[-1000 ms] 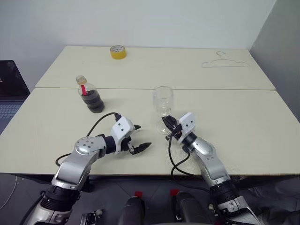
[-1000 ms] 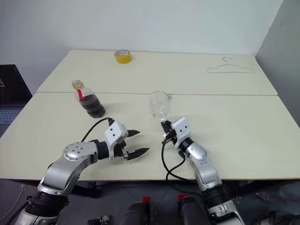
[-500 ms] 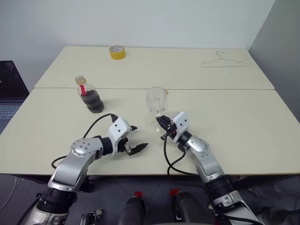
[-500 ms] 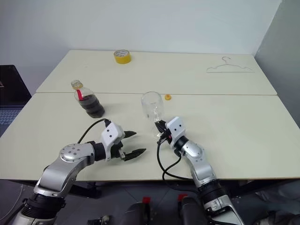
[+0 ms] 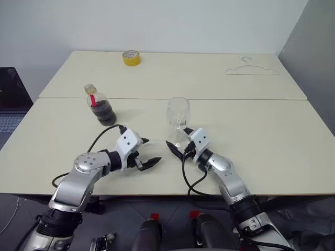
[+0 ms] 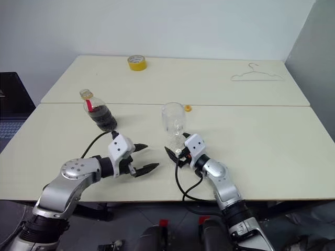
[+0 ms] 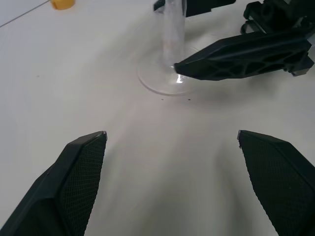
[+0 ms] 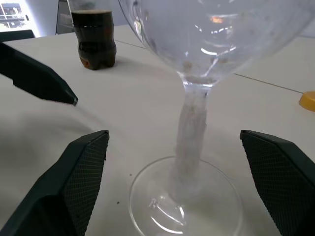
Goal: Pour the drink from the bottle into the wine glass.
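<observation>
Wine glass (image 5: 178,119): upright on the near table (image 5: 272,151), foot flat on the surface, bowl empty and clear. Its stem stands between the spread fingers of the right gripper (image 8: 174,189), which reaches in level at foot height; neither finger touches the stem or foot, so the glass is not held.

Right gripper, state: jaws wide apart, nothing clamped.

Left gripper (image 5: 146,152): low over the table, just to the left of the glass and apart from it, jaws wide, empty, pointing toward the glass foot.

Bottle (image 5: 100,105): upright on the near table, well to the left of and beyond both grippers, near the seam with the far table. Neck open, with a red strip below it. Lower bulbous body holds the drink (image 8: 96,38), a dark brown liquid; upper part is clear.

Yellow cap (image 6: 187,109): lying on the table just behind the glass, apart from the bottle.

Yellow tape roll (image 5: 131,57): far table, toward the back edge.

Wire hanger (image 5: 252,70): flat on the far table, right side.
</observation>
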{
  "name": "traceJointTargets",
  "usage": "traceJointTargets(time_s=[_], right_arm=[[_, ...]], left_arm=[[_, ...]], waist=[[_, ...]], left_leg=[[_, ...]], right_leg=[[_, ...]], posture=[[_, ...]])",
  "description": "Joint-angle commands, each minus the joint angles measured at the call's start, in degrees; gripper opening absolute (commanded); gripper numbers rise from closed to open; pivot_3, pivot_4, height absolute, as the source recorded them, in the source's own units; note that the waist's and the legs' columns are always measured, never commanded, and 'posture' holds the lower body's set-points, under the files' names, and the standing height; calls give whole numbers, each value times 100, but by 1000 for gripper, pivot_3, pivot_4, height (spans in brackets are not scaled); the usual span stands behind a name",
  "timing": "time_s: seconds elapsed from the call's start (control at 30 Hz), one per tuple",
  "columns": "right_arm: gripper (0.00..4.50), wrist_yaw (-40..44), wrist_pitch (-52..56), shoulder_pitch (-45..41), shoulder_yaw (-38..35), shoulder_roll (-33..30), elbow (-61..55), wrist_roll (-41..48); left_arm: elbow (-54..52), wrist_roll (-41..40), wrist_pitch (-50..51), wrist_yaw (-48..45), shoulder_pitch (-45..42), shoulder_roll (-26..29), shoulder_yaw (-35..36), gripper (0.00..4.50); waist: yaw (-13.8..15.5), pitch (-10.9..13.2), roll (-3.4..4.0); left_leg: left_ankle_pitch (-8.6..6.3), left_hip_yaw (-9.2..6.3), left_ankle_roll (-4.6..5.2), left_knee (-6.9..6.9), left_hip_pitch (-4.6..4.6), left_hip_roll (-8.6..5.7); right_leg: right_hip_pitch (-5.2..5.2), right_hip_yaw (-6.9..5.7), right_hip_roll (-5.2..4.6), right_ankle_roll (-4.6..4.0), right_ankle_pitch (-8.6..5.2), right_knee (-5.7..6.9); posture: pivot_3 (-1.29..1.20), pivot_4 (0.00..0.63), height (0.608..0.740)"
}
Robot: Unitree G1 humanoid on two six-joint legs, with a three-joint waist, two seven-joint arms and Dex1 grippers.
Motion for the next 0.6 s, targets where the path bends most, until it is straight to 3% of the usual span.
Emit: traceJointTargets(time_s=[0.03, 0.33, 0.6], right_arm=[[4459, 150, 265, 281, -222, -341, -775, 135], [4459, 1005, 1860, 892, -1230, -2029, -2350, 1076], [4459, 2153, 3714, 16, -2177, -3884, -2906, 2375]], left_arm=[[-149, -422, 38, -50, 11, 104, 687, 4500], [-443, -1604, 556, -146, 644, 384, 2446, 4500], [109, -1872, 661, 30, 899, 739, 3658, 4500]], waist=[[3, 0, 0], [12, 6, 2], [23, 23, 13]], left_leg=[[0, -1, 0, 0, -1, 2], [0, 7, 0, 1, -2, 0], [0, 8, 0, 4, -1, -2]], right_leg=[[0, 0, -1, 0, 0, -1], [-2, -2, -11, 8, -2, -5], [-1, -4, -11, -26, -22, -6]], posture=[[0, 150, 740], [0, 150, 740], [0, 150, 740]])
